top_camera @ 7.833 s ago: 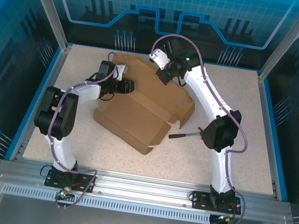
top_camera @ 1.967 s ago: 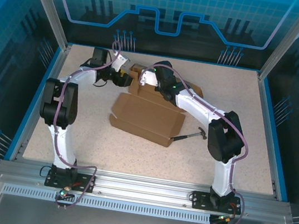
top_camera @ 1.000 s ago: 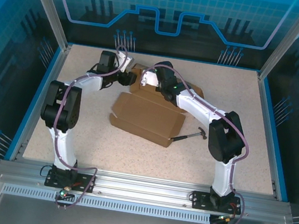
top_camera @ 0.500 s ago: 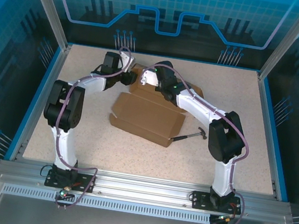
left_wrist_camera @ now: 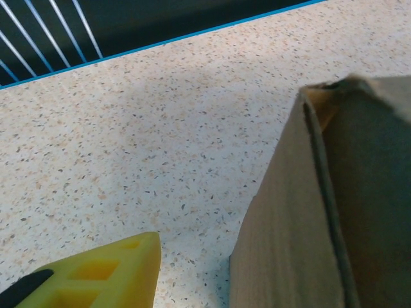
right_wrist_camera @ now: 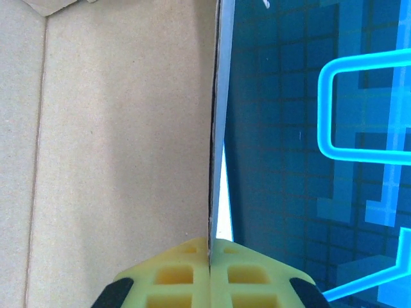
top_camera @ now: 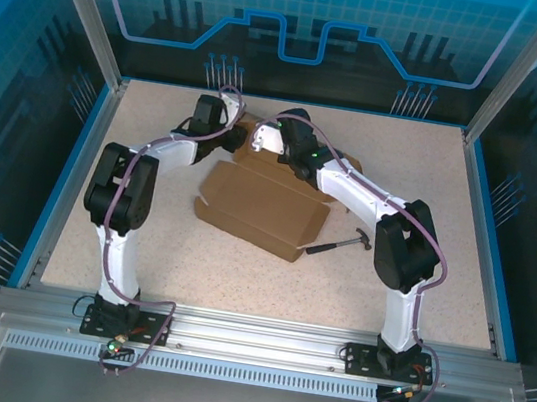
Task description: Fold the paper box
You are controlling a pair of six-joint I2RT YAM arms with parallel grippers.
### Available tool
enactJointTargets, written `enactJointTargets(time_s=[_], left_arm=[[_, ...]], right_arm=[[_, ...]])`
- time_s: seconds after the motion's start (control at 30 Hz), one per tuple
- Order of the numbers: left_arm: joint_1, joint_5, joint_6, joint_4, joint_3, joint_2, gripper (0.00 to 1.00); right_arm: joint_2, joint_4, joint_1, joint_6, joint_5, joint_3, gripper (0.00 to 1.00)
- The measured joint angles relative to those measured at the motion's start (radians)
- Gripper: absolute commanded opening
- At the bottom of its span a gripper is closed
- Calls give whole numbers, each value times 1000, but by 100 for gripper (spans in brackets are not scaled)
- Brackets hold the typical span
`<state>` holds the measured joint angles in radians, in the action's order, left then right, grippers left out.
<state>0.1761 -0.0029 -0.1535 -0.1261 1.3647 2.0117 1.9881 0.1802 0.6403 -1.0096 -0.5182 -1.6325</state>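
The right end effector pinches the paper box by its far flap, probably to fold it. I cannot tell how open the left end effector is.

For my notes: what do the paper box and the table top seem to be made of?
Paper box: matte brown cardboard, likely corrugated; its cut edge in the left wrist view looks layered. Table top: smooth beige with dark specks, perhaps laminate or stone.
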Motion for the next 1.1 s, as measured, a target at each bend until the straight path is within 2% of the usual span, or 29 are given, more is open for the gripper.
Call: enactJointTargets(time_s=[0.5,0.67,0.93,1.1], left_arm=[[58,-241,24,-11,34,19,38],[55,-227,17,-9,35,23,49],[11,-103,12,-2,7,22,68],[3,-88,-4,15,7,22,73]], right_arm=[[18,14,8,60,13,-40,0],[28,34,7,79,-1,-59,0],[34,97,4,105,3,-89,0],[43,129,-2,121,13,-116,0]])
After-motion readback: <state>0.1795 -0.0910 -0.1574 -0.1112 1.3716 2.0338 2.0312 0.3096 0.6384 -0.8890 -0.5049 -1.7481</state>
